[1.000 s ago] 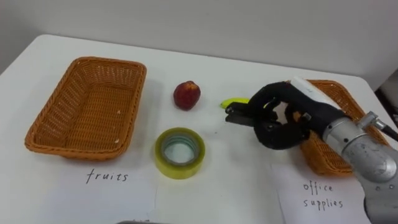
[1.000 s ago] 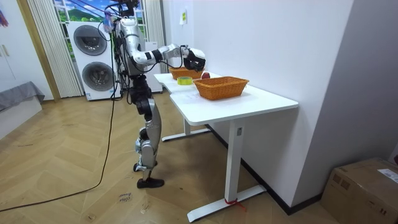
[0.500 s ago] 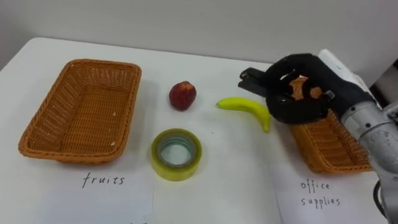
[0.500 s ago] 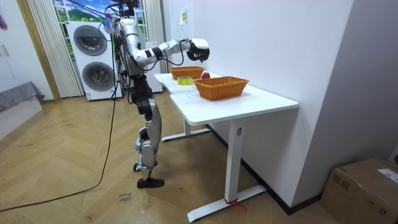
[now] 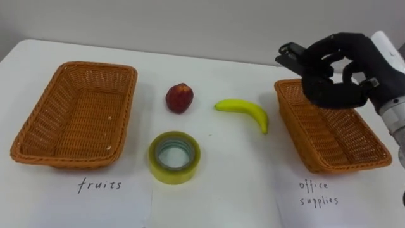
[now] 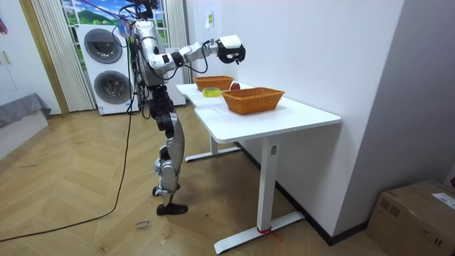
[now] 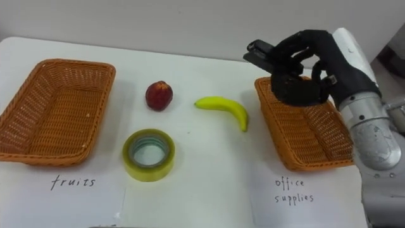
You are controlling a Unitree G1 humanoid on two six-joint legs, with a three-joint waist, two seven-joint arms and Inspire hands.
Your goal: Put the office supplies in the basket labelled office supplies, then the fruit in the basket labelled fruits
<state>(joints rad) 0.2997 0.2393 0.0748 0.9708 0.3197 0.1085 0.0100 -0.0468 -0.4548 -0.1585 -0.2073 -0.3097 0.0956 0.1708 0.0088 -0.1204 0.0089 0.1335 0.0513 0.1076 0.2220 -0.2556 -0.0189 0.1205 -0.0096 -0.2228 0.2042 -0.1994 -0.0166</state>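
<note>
The right robot hand [image 5: 335,69] hangs over the far left corner of the office supplies basket [image 5: 345,168], its fingers curled round a small dark item [image 5: 292,54] that juts out to the left. This looks like the drop-off step: the next move calls for lowering over the basket's middle and loosening the fingers. What the item is I cannot tell, as black fingers cover most of it. The tape roll [image 5: 174,157], banana [image 5: 242,109] and red fruit [image 5: 180,97] lie unsorted on the bench [image 5: 221,190], between this basket and the empty fruit basket [image 5: 63,156] at left.
</note>
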